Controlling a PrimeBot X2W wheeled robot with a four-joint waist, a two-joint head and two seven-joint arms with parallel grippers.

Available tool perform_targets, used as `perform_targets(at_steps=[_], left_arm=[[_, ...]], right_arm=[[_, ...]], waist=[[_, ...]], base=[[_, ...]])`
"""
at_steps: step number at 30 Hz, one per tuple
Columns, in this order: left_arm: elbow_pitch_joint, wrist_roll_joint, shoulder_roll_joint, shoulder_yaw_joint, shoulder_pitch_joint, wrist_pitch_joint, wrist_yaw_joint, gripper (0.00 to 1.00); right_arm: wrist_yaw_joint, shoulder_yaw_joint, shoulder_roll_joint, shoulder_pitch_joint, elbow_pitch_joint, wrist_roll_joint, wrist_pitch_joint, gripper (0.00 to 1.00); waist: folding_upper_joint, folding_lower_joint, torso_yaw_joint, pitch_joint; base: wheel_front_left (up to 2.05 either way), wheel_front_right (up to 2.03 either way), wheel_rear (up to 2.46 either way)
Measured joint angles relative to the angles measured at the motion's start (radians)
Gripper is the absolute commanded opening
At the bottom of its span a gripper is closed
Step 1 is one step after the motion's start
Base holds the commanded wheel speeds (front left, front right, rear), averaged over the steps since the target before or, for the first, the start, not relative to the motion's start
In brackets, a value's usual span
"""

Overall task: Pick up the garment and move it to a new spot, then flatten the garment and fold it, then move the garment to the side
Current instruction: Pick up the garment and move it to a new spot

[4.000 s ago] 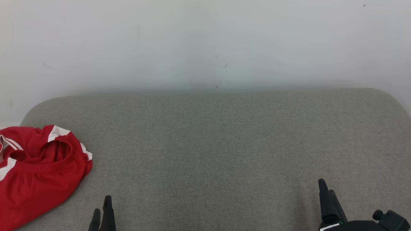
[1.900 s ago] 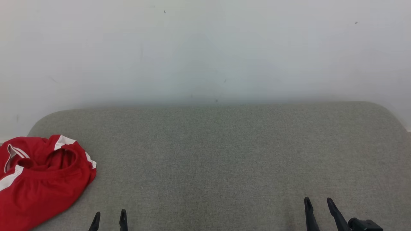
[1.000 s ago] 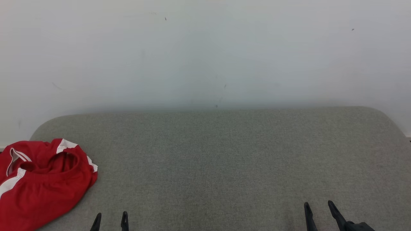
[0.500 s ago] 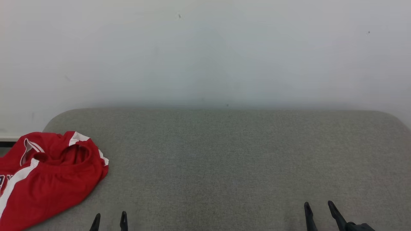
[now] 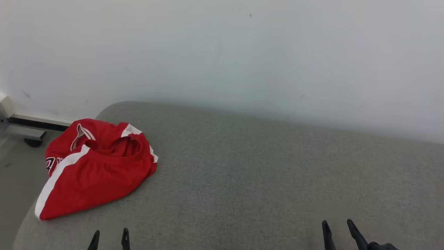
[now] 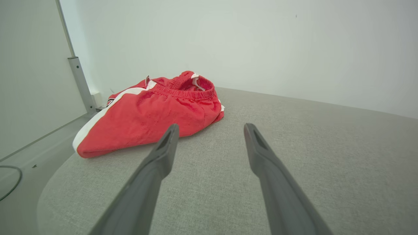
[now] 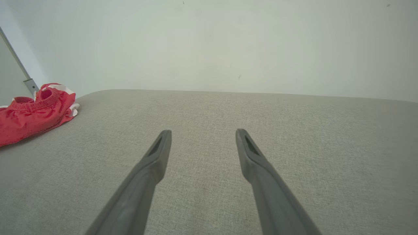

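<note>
Shorts (image 5: pixel 97 170) aren't in my grip yet: my left gripper (image 5: pixel 110 239) and right gripper (image 5: pixel 338 232) hang low over the cushion (image 5: pixel 260 166), jaws spread wide and empty. The left points at that red heap bunched on the cushion's far-left corner, ready, I judge, for the first pick. Since half a second ago my head has swung left, bringing them further into view; they lie as before.
</note>
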Motion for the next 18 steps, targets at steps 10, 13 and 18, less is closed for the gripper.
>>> perform_targets(at_steps=[10,13,18], left_arm=[[-0.004,0.01,0.008,0.018,0.002,0.0,-0.001,1.0],[-0.004,0.011,0.008,0.026,0.002,0.0,-0.001,1.0],[-0.022,0.01,0.008,0.047,0.009,0.0,0.006,1.0]], right_arm=[[0.0,0.02,0.0,-0.006,0.019,0.012,-0.006,1.0],[0.0,0.031,0.0,-0.008,0.021,0.012,-0.006,1.0],[0.0,0.053,0.0,-0.035,0.025,0.013,-0.007,1.0]], waist=[[0.0,0.0,0.13,0.002],[0.0,0.0,0.166,0.002],[0.0,0.0,0.208,0.015]], base=[[0.0,0.0,0.0],[0.0,0.0,0.0],[0.0,0.0,0.0]])
